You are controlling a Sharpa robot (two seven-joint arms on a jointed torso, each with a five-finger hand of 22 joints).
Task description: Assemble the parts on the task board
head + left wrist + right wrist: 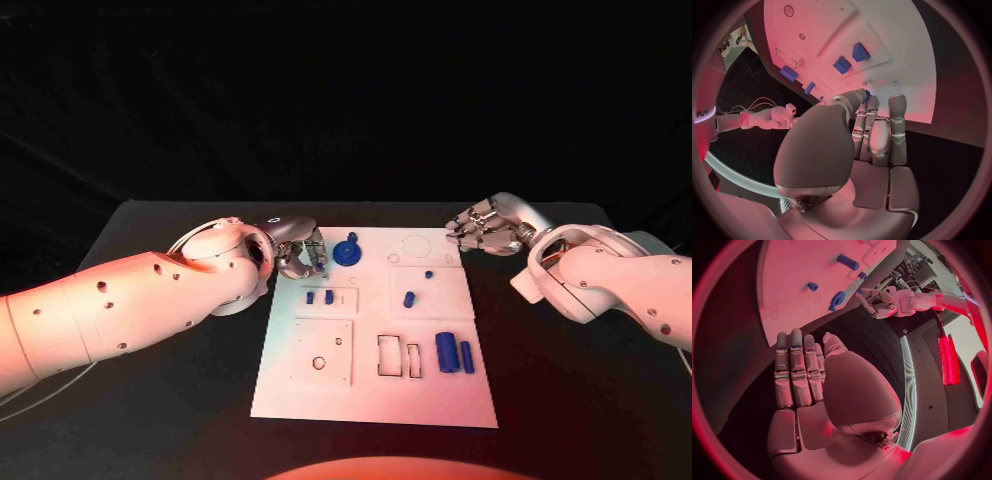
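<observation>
Both hands at the far end of the task board, parts lying on it

The task board (378,395) lies on the black surface (577,380) between the two hands; the left hand (299,247) sits at its far left edge, fingers curled inward, with a blue round part (348,250) just beside its fingertips, though I cannot tell whether they touch or hold it. The right hand (488,230) hovers just off the board's far right corner, fingers straight and close together with nothing in them. Two small blue parts (320,297) lie nearer the robot than the left hand, and two blue upright bars (454,354) lie well apart from both hands, toward the near right of the board
</observation>
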